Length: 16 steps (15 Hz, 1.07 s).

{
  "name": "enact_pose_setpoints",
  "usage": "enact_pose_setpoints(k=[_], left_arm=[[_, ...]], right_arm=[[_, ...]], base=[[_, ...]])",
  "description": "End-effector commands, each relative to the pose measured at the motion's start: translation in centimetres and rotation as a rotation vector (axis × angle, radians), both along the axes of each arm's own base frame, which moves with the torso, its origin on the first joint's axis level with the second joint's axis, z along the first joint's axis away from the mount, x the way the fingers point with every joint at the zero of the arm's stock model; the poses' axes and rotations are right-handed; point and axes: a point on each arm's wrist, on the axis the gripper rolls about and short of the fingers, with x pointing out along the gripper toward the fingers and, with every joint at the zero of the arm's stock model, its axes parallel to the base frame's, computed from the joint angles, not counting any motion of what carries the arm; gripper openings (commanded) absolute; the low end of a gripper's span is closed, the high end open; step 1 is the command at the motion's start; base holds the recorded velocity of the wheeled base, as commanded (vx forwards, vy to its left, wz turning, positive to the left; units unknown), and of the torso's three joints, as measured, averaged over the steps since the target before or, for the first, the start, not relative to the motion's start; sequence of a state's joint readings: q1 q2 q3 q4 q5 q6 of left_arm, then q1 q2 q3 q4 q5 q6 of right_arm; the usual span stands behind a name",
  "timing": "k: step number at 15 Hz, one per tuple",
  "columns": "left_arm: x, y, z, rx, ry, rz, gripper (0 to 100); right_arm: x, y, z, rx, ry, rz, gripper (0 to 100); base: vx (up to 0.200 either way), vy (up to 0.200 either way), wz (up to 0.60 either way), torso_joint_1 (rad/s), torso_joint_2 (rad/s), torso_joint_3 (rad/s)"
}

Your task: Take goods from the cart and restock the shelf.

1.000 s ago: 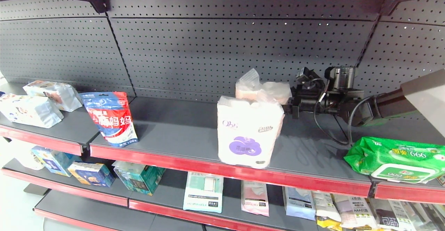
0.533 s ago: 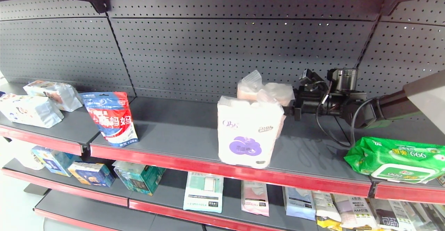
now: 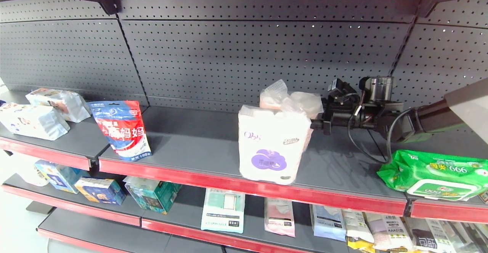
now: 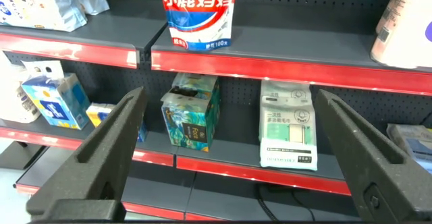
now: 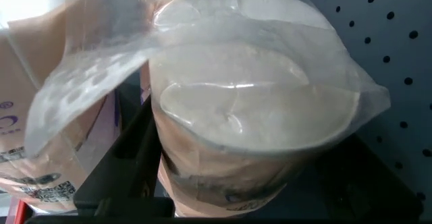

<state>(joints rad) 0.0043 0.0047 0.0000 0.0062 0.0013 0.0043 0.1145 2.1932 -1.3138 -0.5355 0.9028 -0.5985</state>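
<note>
A peach pack of paper rolls point(image 3: 293, 101) in clear wrap sits low over the middle shelf point(image 3: 198, 142), just behind a white pack with purple print point(image 3: 271, 144). My right gripper point(image 3: 313, 122) reaches in from the right and is shut on the peach pack point(image 5: 250, 116); its dark fingers point(image 5: 125, 166) flank the pack's sides. My left gripper point(image 4: 229, 150) hangs open in front of the lower shelves, holding nothing, with a teal box point(image 4: 192, 109) and a white-green bag point(image 4: 288, 126) beyond it.
A red-blue pouch point(image 3: 122, 129) stands left of centre on the middle shelf. White wrapped packs point(image 3: 34, 119) lie at far left and a green wipes pack point(image 3: 434, 173) at far right. Bare shelf lies between the pouch and the white pack.
My right gripper and the peach pack have shifted slightly right and down, settling behind the white pack. Nothing else has moved.
</note>
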Motion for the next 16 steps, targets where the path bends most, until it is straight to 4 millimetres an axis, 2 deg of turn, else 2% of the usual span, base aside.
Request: enact_pose_setpoints(k=[1, 4, 5, 12, 16], left_arm=[[0.0, 0.0, 0.0, 0.0, 0.0, 0.001, 100], [0.0, 0.0, 0.0, 0.0, -0.002, 0.001, 100], [0.0, 0.0, 0.0, 0.0, 0.0, 0.001, 100], [0.0, 0.0, 0.0, 0.0, 0.0, 0.001, 100], [0.0, 0.0, 0.0, 0.0, 0.0, 0.001, 100]], right_arm=[[0.0, 0.0, -0.2, -0.001, 0.006, 0.0, 0], [0.0, 0.0, -0.1, -0.001, 0.003, 0.0, 0], [0.0, 0.0, -0.1, -0.001, 0.005, 0.0, 100], [-0.3, -0.2, 0.5, 0.007, 0.003, -0.006, 100], [-2.2, -1.2, 1.4, 0.008, 0.016, -0.022, 100]], base=[[0.0, 0.0, 0.0, 0.0, 0.0, 0.0], [0.0, 0.0, 0.0, 0.0, 0.0, 0.0], [0.0, 0.0, 0.0, 0.0, 0.0, 0.0], [0.0, 0.0, 0.0, 0.0, 0.0, 0.0], [0.0, 0.0, 0.0, 0.0, 0.0, 0.0]])
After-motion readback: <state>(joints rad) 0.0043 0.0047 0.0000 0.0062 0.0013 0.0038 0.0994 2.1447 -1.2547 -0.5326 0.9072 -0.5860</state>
